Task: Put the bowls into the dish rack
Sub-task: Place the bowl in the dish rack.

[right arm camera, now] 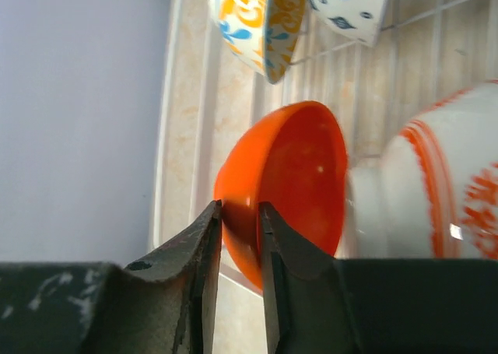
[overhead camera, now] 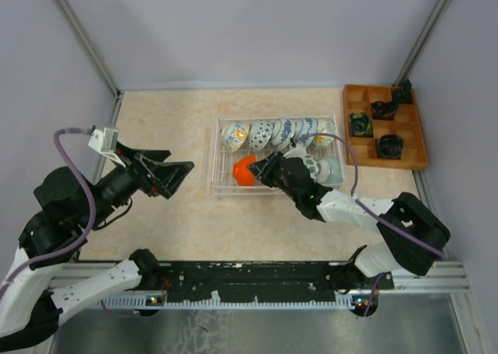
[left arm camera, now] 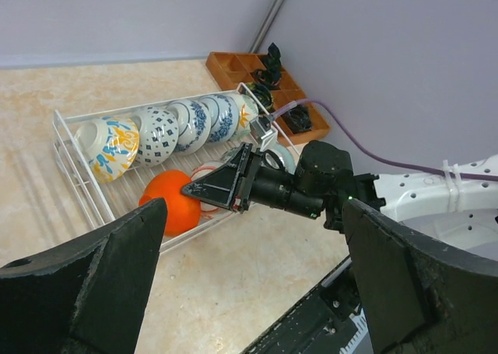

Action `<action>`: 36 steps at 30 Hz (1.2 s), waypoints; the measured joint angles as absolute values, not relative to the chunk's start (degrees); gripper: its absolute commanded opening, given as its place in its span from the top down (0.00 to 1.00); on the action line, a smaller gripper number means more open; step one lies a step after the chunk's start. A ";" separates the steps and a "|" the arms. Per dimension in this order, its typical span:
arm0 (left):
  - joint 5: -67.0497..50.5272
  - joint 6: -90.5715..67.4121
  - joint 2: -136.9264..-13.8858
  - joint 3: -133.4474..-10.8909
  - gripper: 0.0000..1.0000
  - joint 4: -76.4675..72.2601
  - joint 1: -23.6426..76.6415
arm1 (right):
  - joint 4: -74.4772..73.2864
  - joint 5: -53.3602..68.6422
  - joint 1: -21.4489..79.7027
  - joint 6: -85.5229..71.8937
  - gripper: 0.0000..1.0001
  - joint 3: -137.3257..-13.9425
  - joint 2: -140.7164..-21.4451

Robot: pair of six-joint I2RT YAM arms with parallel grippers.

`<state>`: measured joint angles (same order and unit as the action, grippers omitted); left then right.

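Observation:
The orange bowl (overhead camera: 244, 169) (left arm camera: 173, 202) (right arm camera: 288, 183) lies on its side in the front left of the wire dish rack (overhead camera: 216, 184) (left arm camera: 78, 175). My right gripper (overhead camera: 264, 169) (right arm camera: 240, 208) straddles its rim, one finger touching the outside wall and one inside, the jaws close together on it. A row of blue-patterned bowls (overhead camera: 268, 134) (left arm camera: 183, 124) stands on edge along the rack's back. A white bowl with orange pattern (right arm camera: 436, 175) leans right beside the orange one. My left gripper (overhead camera: 180, 173) (left arm camera: 253, 214) hovers wide open left of the rack, holding nothing.
An orange wooden compartment tray (overhead camera: 424, 136) (left arm camera: 226, 62) with black items sits at the back right. More pale bowls (overhead camera: 328, 168) fill the rack's front right. The right arm's cable (overhead camera: 350, 155) loops over the rack. Walls close in on both sides.

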<state>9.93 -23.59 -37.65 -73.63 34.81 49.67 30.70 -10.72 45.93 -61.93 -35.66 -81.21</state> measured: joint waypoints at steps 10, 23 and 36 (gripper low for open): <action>8.95 -24.21 -38.24 -71.83 0.00 34.09 49.67 | 16.99 -13.56 45.95 -56.38 0.44 -35.64 -73.23; 9.63 -25.50 -44.88 -67.37 0.00 33.32 49.67 | 5.43 -17.98 45.95 -49.34 0.51 -37.26 -65.41; 9.54 -26.20 -61.58 -62.08 0.15 27.86 46.83 | -6.87 -16.27 46.50 -44.14 0.37 -41.19 -50.28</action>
<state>9.54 -26.20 -61.58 -62.08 27.86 46.83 -6.87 -16.27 46.50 -44.14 -41.19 -50.28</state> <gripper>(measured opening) 0.889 0.614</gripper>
